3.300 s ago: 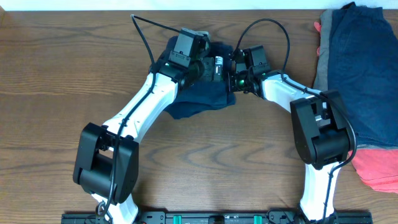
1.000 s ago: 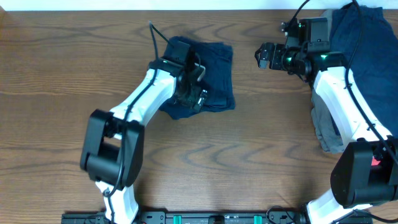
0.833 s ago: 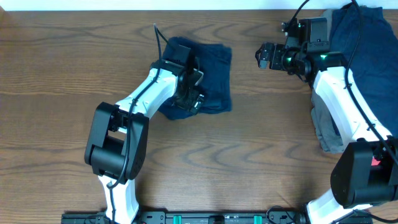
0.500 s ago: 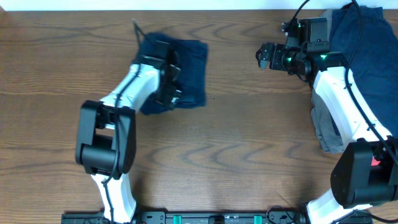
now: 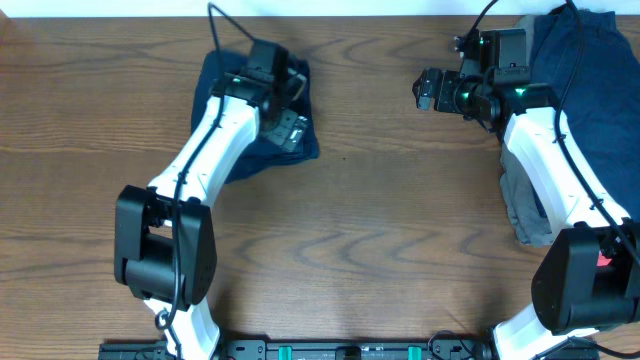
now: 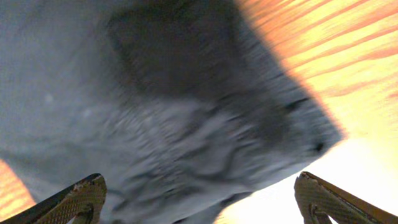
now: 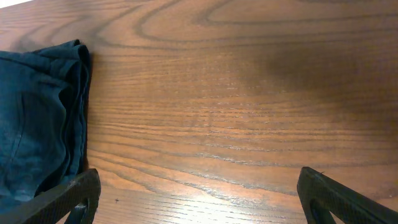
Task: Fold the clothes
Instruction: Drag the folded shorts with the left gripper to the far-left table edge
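Note:
The folded navy shorts [image 5: 212,92] lie at the table's back left, partly hidden under my left arm. My left gripper [image 5: 289,108] hovers well above their right half, jaws wide open with nothing pinched. In the left wrist view blurred navy fabric [image 6: 186,106] fills the frame, and my left gripper [image 6: 202,202] spans it with both fingertips [image 6: 81,198] apart. My right gripper [image 5: 425,90] hovers open over bare wood at the back right. In its wrist view my right gripper [image 7: 199,205] is empty, with a folded navy edge [image 7: 37,124] at the left.
A heap of other clothes lies along the right edge: navy cloth [image 5: 585,110] on top, grey cloth [image 5: 515,205] below it, a coral-red piece [image 5: 606,262] nearest the front. The right arm reaches over this heap. The wooden table [image 5: 380,230] runs between the arms.
My left arm has swept left with the folded navy shorts sliding along under it, from mid-table to the back left. The right arm has risen and moved right, its gripper now open.

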{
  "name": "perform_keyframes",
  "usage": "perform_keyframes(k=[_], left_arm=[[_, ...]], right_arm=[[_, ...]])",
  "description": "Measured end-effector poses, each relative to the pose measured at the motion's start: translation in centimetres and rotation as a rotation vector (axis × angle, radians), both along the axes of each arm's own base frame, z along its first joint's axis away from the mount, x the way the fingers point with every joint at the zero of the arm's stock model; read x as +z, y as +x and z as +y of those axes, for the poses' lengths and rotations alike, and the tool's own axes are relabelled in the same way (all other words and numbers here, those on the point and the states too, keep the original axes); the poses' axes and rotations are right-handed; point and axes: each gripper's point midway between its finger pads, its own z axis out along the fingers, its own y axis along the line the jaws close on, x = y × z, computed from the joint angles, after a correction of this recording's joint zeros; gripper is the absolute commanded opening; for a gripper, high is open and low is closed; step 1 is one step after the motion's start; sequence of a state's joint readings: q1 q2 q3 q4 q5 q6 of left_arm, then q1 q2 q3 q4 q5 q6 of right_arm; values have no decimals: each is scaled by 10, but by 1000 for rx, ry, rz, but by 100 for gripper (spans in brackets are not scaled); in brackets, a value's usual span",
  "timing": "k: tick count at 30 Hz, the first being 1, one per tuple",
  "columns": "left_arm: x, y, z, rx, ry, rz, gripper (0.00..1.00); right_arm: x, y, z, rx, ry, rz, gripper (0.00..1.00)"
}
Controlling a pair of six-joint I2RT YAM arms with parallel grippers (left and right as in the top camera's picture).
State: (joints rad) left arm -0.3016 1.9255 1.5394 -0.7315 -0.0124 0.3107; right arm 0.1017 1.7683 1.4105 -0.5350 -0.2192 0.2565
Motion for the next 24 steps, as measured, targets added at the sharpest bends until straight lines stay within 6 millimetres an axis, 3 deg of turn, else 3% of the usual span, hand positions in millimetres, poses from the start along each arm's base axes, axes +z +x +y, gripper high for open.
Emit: perform_keyframes(k=[3, 10, 19, 24], left_arm=[[-5, -8, -9, -24, -3, 33, 98], [-35, -29, -10, -75, 42, 160, 98], [-68, -41, -7, -144, 82, 245, 98], [-89, -38, 0, -135, 93, 276, 98]], right_arm=[[0, 0, 0, 0, 0, 0, 99], [0, 0, 0, -2, -2, 1, 99], [-2, -2, -1, -2, -4, 9, 99], [-2, -2, -1, -2, -4, 12, 99]])
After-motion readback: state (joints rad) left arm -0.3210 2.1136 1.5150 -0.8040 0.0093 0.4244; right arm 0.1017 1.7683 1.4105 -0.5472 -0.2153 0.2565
